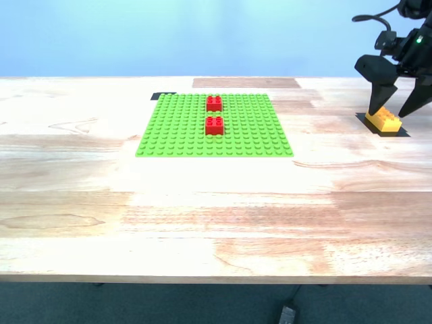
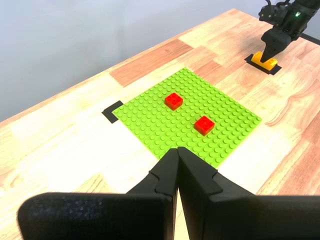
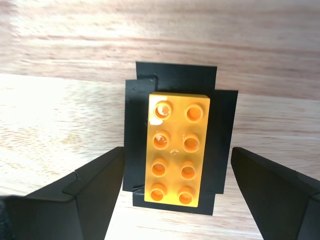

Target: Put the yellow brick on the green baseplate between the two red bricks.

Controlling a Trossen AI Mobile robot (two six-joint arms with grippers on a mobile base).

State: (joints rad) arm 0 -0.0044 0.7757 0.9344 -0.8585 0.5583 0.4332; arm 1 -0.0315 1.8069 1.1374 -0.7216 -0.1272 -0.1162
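Observation:
The yellow brick [image 1: 383, 119] lies on a black tape patch [image 3: 175, 75] at the exterior view's far right, also seen in the first wrist view [image 2: 264, 61] and the second wrist view [image 3: 177, 147]. My second gripper [image 1: 389, 113] is open just above it, one finger on each long side, with gaps on both sides [image 3: 177, 155]. The green baseplate [image 1: 182, 128] lies at the table's middle back. The two red bricks [image 1: 214, 103] [image 1: 214, 125] stand on it in a line with a gap between them. My first gripper [image 2: 177, 150] is shut and empty, away from the baseplate [image 2: 220, 135].
A black tape mark [image 1: 164, 94] sits at the baseplate's back corner on the exterior view's left. The wooden table's back edge runs just behind the baseplate. The front half of the table is bare wood.

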